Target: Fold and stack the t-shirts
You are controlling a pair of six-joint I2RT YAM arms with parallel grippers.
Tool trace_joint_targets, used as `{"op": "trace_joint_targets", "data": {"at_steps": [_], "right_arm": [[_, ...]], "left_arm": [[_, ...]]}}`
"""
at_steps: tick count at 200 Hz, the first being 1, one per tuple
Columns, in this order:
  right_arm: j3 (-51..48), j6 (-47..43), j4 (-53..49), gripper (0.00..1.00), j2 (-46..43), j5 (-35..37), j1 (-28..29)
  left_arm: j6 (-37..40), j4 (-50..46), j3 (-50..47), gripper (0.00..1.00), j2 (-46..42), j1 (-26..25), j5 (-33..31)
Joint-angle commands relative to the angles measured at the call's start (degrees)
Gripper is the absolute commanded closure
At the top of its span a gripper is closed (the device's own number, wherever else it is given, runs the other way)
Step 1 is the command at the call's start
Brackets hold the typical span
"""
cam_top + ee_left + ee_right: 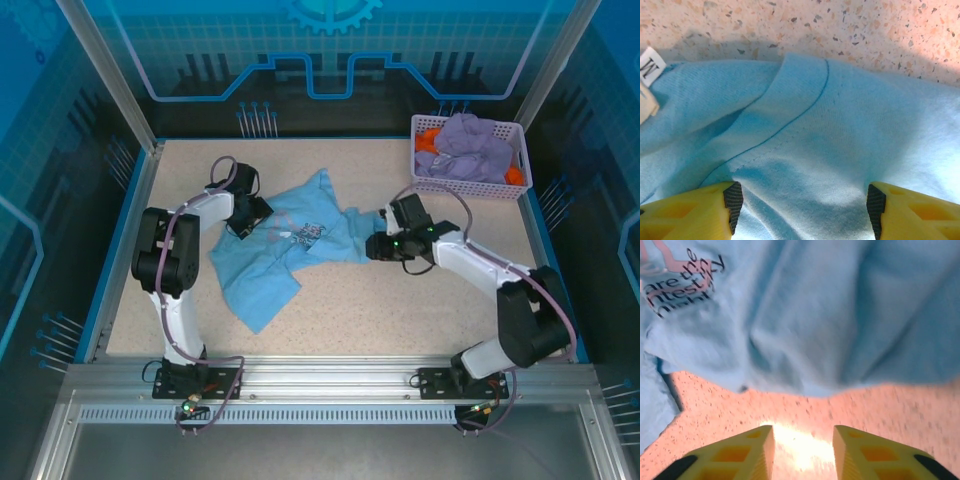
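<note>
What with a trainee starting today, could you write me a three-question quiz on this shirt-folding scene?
1. True or false: the blue t-shirt lies folded inside the basket.
2. What lies between the left tool's fingers? A) bare table B) the blue t-shirt C) orange cloth
3. Fill in: the right tool is ___ (open/shut) over the tabletop.

Key: 1 false, it lies crumpled on the tabletop; 2 B; 3 open.
</note>
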Motion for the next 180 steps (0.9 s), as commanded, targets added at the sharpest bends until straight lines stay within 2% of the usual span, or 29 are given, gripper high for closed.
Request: {"op": "trace_joint_targets", "data": {"at_steps": [1, 13, 29, 47, 68, 94, 112, 125, 147, 167, 180], "right_arm": [[-2.8, 5.0, 1.1, 0.44, -6.3, -2.5, -3.0], [-1.1, 5.7, -1.0, 0.37, -7.0, -1.7, -4.2], [7.7, 4.6, -6.5, 0.30, -3.4, 3.6, -3.3], [20.5, 2.0, -15.4, 0.33, 6.7, 6.8, -1.3], [34.9, 0.5, -22.8, 0.38, 19.3, 14.0, 2.0], [49.4, 0.5, -27.1, 0.39, 32.7, 17.1, 3.8], [59.5, 0.9, -31.2, 0.43, 42.1, 17.4, 3.9], [65.6, 1.1, -33.7, 0.44, 47.6, 19.0, 4.0], [72.9, 0.7, -36.9, 0.47, 55.1, 20.3, 4.0], [73.6, 0.9, -36.7, 0.48, 57.8, 19.9, 3.8], [74.5, 1.2, -36.8, 0.53, 58.9, 18.0, 3.4]], "left_arm": [[1.2, -0.2, 1.0, 0.30, -1.0, 0.5, 2.3], [2.5, -0.6, 2.0, 0.28, -2.4, -0.4, 2.5], [5.3, -1.4, 4.3, 0.25, -4.1, -2.7, 2.3], [8.0, -4.5, 9.2, 0.24, -3.8, -5.5, 2.1], [10.0, -8.0, 17.0, 0.25, 0.2, -7.4, 3.1], [10.8, -10.2, 27.8, 0.31, 9.0, -8.5, 10.8], [13.2, -10.6, 36.3, 0.33, 16.4, -9.9, 19.2], [14.2, -12.7, 41.8, 0.35, 21.3, -10.6, 22.1], [15.2, -14.4, 45.4, 0.37, 25.7, -10.9, 19.7], [14.2, -14.1, 45.8, 0.38, 28.1, -10.8, 18.0], [13.8, -15.1, 46.6, 0.38, 29.5, -10.8, 15.7]]}}
